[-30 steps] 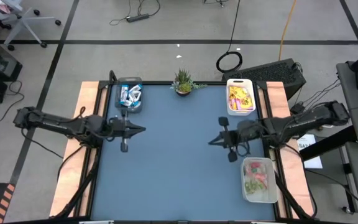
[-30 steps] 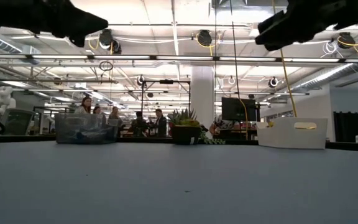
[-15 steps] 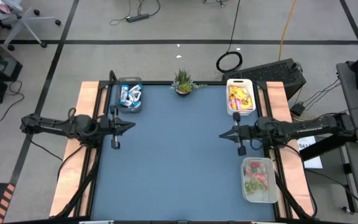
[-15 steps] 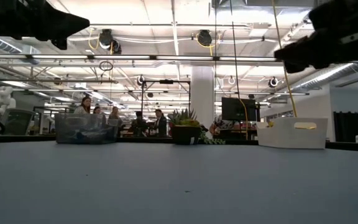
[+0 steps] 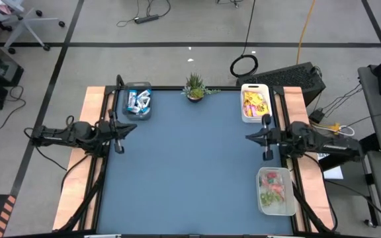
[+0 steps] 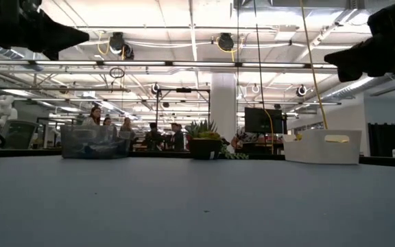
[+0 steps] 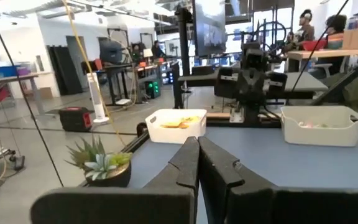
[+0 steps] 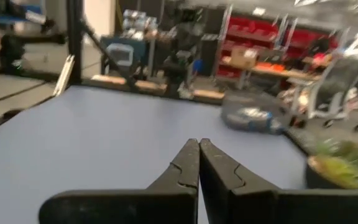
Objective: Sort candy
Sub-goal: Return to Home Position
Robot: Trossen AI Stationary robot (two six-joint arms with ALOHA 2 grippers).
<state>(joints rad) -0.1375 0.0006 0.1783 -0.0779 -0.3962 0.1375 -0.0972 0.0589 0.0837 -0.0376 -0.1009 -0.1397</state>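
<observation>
The candy lies sorted in three bins. Blue-and-white bars fill a clear bin (image 5: 138,102) at the far left. Yellow packets fill a white bin (image 5: 256,103) at the far right. Red, pink and green pieces lie in a white bin (image 5: 274,190) at the near right. My left gripper (image 5: 135,125) is shut and empty, level above the table's left edge. My right gripper (image 5: 248,137) is shut and empty, level above the right edge, between the two right-hand bins.
A small potted plant (image 5: 194,87) stands at the middle of the far edge. The blue table top (image 5: 190,165) lies bare between the two arms. People sit in the room beyond the table (image 6: 125,130).
Both arms have drawn back from the table's middle, the left gripper toward the left edge and the right gripper toward the right edge, both keeping their height. Both stayed shut and empty. The bins have kept still.
</observation>
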